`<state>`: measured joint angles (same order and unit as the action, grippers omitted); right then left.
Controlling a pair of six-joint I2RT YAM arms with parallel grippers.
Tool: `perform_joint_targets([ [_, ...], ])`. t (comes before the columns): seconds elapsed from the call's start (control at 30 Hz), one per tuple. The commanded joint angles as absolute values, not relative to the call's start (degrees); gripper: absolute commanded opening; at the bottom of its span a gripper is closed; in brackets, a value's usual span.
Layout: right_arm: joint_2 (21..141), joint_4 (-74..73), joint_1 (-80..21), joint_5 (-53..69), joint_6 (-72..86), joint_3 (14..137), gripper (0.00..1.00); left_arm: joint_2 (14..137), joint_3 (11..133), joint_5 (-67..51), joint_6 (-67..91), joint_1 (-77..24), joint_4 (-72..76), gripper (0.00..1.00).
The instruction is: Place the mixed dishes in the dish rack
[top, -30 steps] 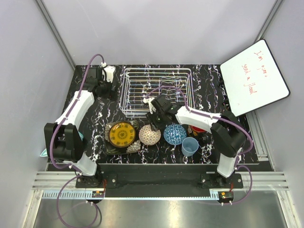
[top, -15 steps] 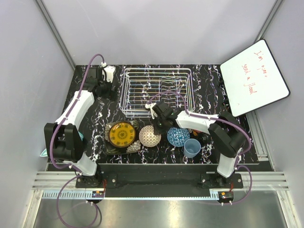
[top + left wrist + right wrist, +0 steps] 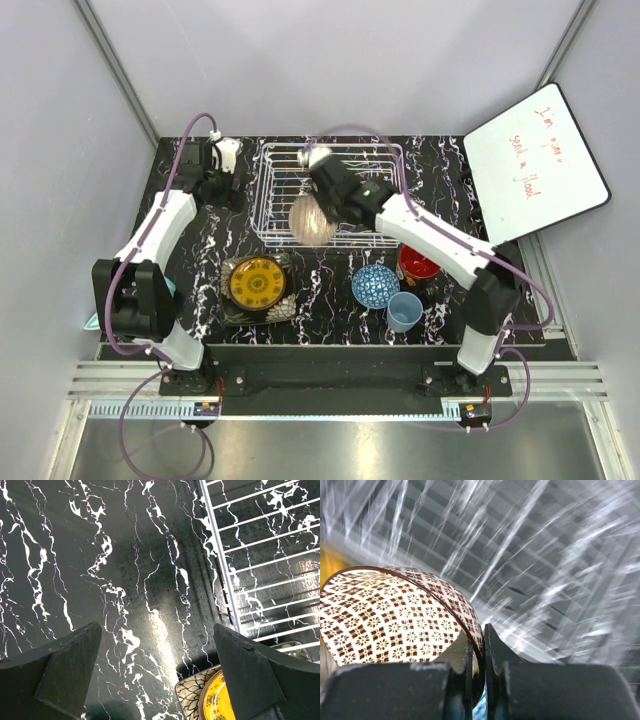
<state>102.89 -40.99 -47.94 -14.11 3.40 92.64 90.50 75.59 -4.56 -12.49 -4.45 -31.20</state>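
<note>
**Speckled bowl hanging over the rack, just needs a slot**

The right hand (image 3: 478,641) is clamped on the rim of the pinkish-white speckled bowl (image 3: 395,615), with one finger inside the wall and one outside. From above, the bowl sits over the near-left part of the dish rack (image 3: 280,180), off the bench. It hangs on the near side of the hand, toward the arm bases.

The bowl is tipped up on edge, not flat. The wrist view looks straight into its brown-patterned inside, so the mouth faces back toward that camera. It's round, so there's no real long axis, just the rim plane. My guess is that plane has to line up with the gaps between the wires before the bowl goes down. Both views are smeared, so I can't tell which slot it's over.

The left hand (image 3: 157,665) has its fingers wide apart with nothing between them. It's over bare bench (image 3: 125,580) just left of the rack (well away from the bowl).

Not yet loaded:
- yellow-orange patterned round plate (image 3: 257,282), stacked on the dark patterned squarish plate (image 3: 283,308)
- blue patterned bowl (image 3: 374,285)
- red mug (image 3: 417,263)
- light-blue cup (image 3: 403,310)
</note>
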Motion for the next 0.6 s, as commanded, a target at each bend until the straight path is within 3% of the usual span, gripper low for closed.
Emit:
perform_joint_targets([
  [0.0, 100.8, -47.7, -48.0, -50.4, 0.3, 113.7, 0.0, 90.0, 77.2, -5.6, -13.0, -4.0, -28.9, 0.99],
  [0.1, 109.1, -45.8, -44.9, -71.5, -6.0, 119.7, 0.0, 90.3, 76.9, -5.6, -12.9, -3.8, -28.7, 0.99],
  [0.2, 114.3, -45.0, -41.8, -77.8, -5.3, 121.5, 0.0, 90.2, 76.9, -5.5, -13.0, -3.7, -28.7, 0.99],
  [0.57, 124.3, -41.4, -33.0, -78.0, -6.1, 126.2, 0.0, 89.5, 76.0, -5.5, -14.1, -3.3, -28.7, 0.99],
])
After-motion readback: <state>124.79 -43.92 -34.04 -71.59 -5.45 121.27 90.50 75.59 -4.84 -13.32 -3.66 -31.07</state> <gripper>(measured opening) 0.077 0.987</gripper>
